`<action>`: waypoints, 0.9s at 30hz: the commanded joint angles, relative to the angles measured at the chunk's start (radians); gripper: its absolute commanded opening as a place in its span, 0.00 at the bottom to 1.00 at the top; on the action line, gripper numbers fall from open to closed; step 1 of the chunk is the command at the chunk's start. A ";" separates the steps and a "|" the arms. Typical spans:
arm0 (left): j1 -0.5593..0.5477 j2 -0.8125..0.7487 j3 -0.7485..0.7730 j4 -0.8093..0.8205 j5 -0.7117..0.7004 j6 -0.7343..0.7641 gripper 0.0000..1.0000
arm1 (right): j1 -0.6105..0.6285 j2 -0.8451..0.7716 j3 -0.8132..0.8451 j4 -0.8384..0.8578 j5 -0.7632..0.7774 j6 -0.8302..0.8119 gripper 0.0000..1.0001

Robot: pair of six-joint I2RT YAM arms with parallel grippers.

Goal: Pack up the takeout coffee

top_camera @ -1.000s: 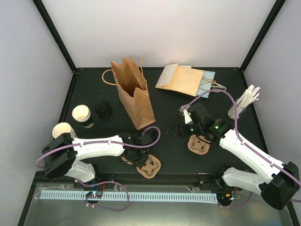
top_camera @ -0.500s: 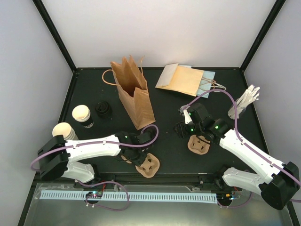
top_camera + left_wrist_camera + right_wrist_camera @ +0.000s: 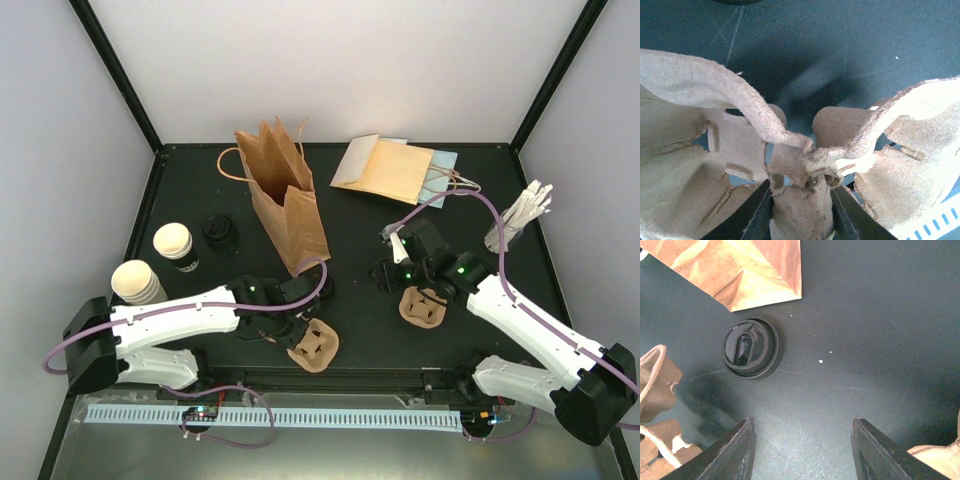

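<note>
Two takeout coffee cups stand at the table's left: one (image 3: 172,241) with a black sleeve, the other (image 3: 135,281) nearer the front. My left gripper (image 3: 290,335) is far from them, at the front centre. It is shut on the centre post of a brown pulp cup carrier (image 3: 318,347). In the left wrist view the jaws (image 3: 801,212) pinch that post, and the carrier's (image 3: 685,170) walls spread to both sides. My right gripper (image 3: 385,272) hangs open over bare table (image 3: 802,450), with a black lid (image 3: 751,348) ahead of it on the left.
A brown paper bag (image 3: 285,200) stands open at the back centre, its corner (image 3: 760,275) near the lid. Flat paper bags (image 3: 395,170) lie at the back right. A cup of white stirrers (image 3: 520,220) stands far right. A second carrier (image 3: 425,305) lies under the right arm. Another black lid (image 3: 218,231) sits by the cups.
My left gripper has closed on the carrier's centre post, and the left arm's elbow has swung left, uncovering the nearer cup. The right arm has not moved.
</note>
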 commanded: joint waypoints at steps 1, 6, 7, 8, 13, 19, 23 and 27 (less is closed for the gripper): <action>0.003 -0.034 0.059 -0.047 -0.026 -0.007 0.26 | 0.006 -0.006 -0.001 0.010 -0.010 0.005 0.55; 0.003 -0.081 0.104 -0.077 -0.027 -0.006 0.25 | 0.007 -0.003 -0.002 0.015 -0.013 0.005 0.55; 0.003 -0.099 0.120 -0.085 -0.027 -0.004 0.25 | 0.006 -0.001 -0.001 0.016 -0.014 0.005 0.55; 0.003 -0.114 0.136 -0.094 -0.026 -0.003 0.25 | 0.006 0.001 0.002 0.018 -0.015 0.005 0.55; 0.009 -0.193 0.233 -0.133 -0.026 0.014 0.25 | 0.005 0.015 0.024 0.018 -0.019 0.000 0.55; 0.021 -0.322 0.342 -0.090 -0.030 0.051 0.26 | 0.006 0.031 0.057 0.015 -0.024 -0.003 0.56; 0.051 -0.399 0.430 -0.042 -0.032 0.092 0.25 | 0.006 0.041 0.074 0.019 -0.036 -0.001 0.56; 0.103 -0.380 0.555 -0.058 -0.027 0.154 0.23 | 0.006 0.052 0.087 0.028 -0.051 0.005 0.56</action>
